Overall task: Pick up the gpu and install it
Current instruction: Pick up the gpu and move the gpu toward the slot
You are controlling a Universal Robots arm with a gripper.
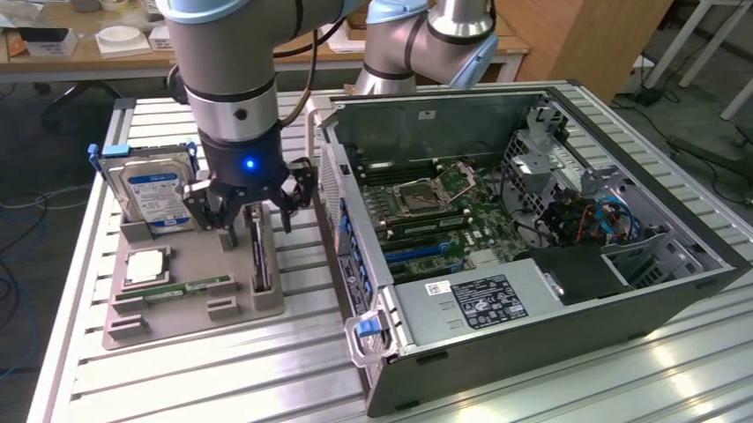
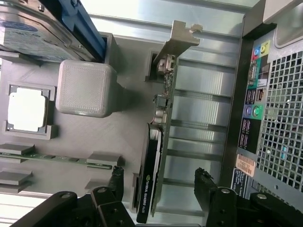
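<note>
The gpu (image 1: 261,264) stands on its long edge in a slot of the grey holder (image 1: 235,310), a thin black card with a pale metal bracket (image 2: 177,40) at one end. My gripper (image 1: 253,227) hangs open just above it, one finger on each side of the card. In the wrist view the gpu (image 2: 151,170) runs edge-on between the black fingers (image 2: 203,187), with a gap on both sides. The gripper (image 2: 160,184) holds nothing. The open computer case (image 1: 553,291) lies to the exterior view's right, its motherboard with blue slots (image 1: 412,254) exposed.
On the same holder sit a silver hard drive with a blue label (image 1: 153,189), a processor chip (image 1: 144,264) and a green memory stick (image 1: 189,288). The case's rear panel (image 2: 258,104) lies close beside the gpu. A second arm's base (image 1: 406,44) stands behind the case.
</note>
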